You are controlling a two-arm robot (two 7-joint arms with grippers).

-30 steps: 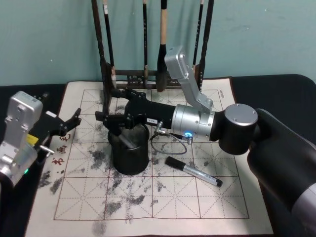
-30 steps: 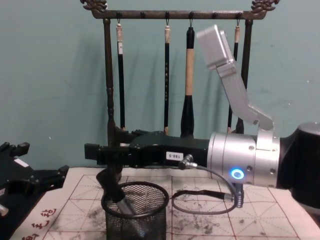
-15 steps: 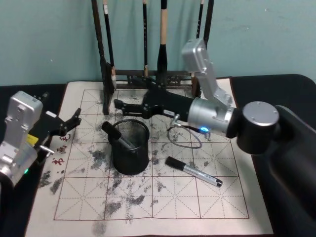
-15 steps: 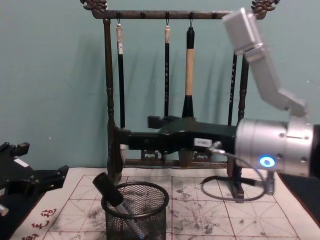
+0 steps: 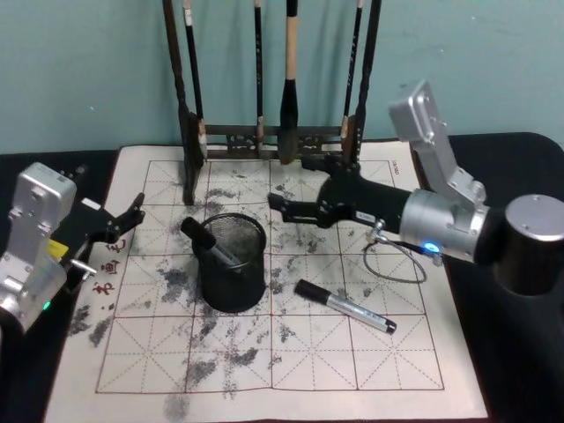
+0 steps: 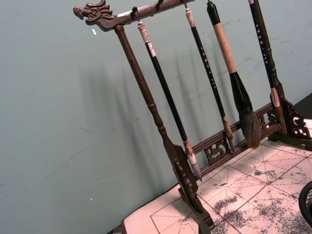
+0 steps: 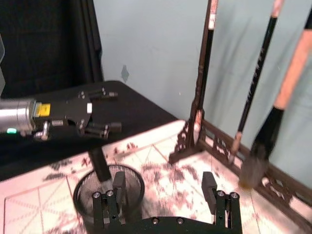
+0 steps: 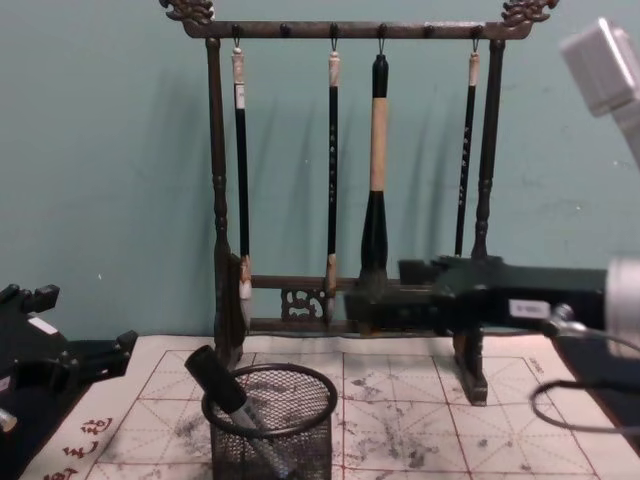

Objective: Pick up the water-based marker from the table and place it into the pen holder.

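Observation:
The black mesh pen holder (image 5: 233,286) stands on the left half of the mat. A black-capped marker (image 5: 201,236) leans inside it, its cap sticking out over the left rim. The chest view shows the same marker (image 8: 215,375) in the holder (image 8: 270,440). A second marker (image 5: 345,307) with a silver body lies flat on the mat to the holder's right. My right gripper (image 5: 278,207) hovers open and empty to the right of the holder, beyond it. In the right wrist view its fingers (image 7: 118,187) stand wide apart with the holder (image 7: 83,197) off to the left. My left gripper (image 5: 134,216) rests open at the mat's left edge.
A tall dark wooden brush rack (image 5: 264,137) with several hanging brushes stands along the mat's back edge against the wall. A thin cable loop (image 5: 397,264) hangs from my right wrist over the mat. The ink-stained gridded mat (image 5: 264,370) has free room at the front.
My right gripper has pulled away from above the pen holder, rising and moving to the right. The marker stays leaning in the holder. The left arm has not moved.

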